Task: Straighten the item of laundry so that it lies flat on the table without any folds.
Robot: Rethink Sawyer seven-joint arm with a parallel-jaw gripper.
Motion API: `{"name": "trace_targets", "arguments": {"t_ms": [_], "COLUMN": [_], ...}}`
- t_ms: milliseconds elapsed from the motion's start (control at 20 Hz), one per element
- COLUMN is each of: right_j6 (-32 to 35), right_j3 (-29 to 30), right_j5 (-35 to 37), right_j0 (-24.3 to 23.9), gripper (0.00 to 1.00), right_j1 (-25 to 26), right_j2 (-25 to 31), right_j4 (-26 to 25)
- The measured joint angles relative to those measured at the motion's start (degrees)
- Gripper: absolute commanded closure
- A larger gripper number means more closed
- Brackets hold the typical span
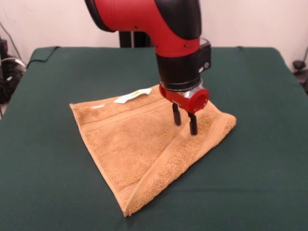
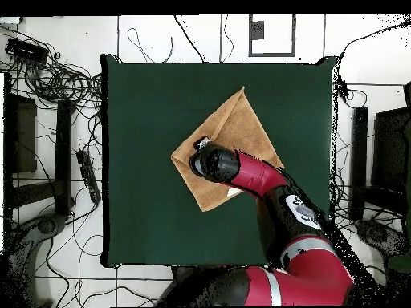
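Red-and-black arm [image 1: 163,24], two black fingers [image 1: 193,124]

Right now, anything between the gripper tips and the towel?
Nothing. In the front view the gripper is open, both fingers down at the towel by its folded-over flap; whether they touch it is unclear. In the overhead view the arm hides that spot.
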Motion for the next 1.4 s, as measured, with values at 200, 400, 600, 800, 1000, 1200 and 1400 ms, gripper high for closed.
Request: {"name": "trace_targets", "arguments": {"t_ms": [200, 400, 600, 800, 1000, 1200, 1400], "right_j6": [0.0, 0.0, 0.0, 0.0, 0.0, 0.0, 0.0], "right_j3": [1.2, 2.5, 3.5, 3.8, 3.9, 3.8, 3.3], "right_j5": [0.0, 0.0, 0.0, 0.0, 0.0, 0.0, -0.5], "right_j0": [-0.9, -2.1, -2.8, -2.9, -2.7, -2.3, -1.9], "gripper": [0.00, 0.00, 0.00, 0.00, 0.00, 0.00, 0.00], "right_j1": [-2.6, -6.0, -8.4, -9.6, -9.8, -9.1, -7.2], "right_j2": [1.7, 2.9, 3.2, 3.2, 3.2, 3.2, 3.2], "right_j4": [0.0, 0.1, 0.3, 0.3, 0.3, 0.3, 0.4]}}
